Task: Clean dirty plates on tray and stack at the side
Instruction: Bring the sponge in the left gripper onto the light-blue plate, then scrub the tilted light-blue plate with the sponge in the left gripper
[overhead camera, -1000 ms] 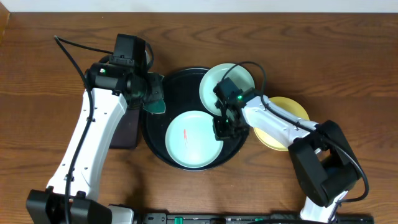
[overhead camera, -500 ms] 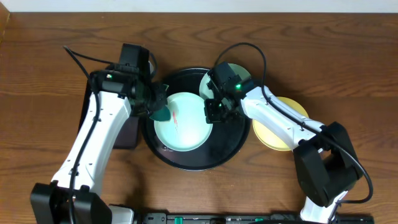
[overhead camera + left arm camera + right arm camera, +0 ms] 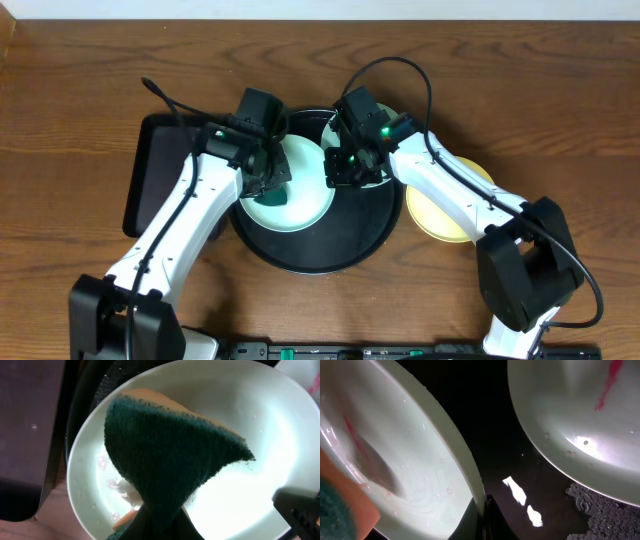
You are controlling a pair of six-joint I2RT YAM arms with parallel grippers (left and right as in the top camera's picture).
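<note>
Scanning from the left: your left gripper (image 3: 270, 186) clamps the sponge (image 3: 170, 455), orange face toward the plate (image 3: 308, 200) held above the round tray (image 3: 340, 250). Your right gripper (image 3: 340, 172) pinches that plate's right rim. The second plate (image 3: 580, 420), smeared red, sits just beside it. The yellow plate (image 3: 445, 215) lies off the tray, on the table (image 3: 80, 100).

surface: wooden table (image 3: 60, 100) | on it: round black tray (image 3: 310, 250), rectangular black tray (image 3: 155, 178), yellow plate (image 3: 437, 226)

The pale green plate (image 3: 280, 435) is smooth and glossy, with a wet sheen. The sponge (image 3: 165, 455) has a rough, fibrous dark green face over soft orange foam. The round tray (image 3: 510, 435) is shiny black; the rectangular tray (image 3: 150, 170) looks matt. The table (image 3: 80, 100) is grained brown wood.
</note>
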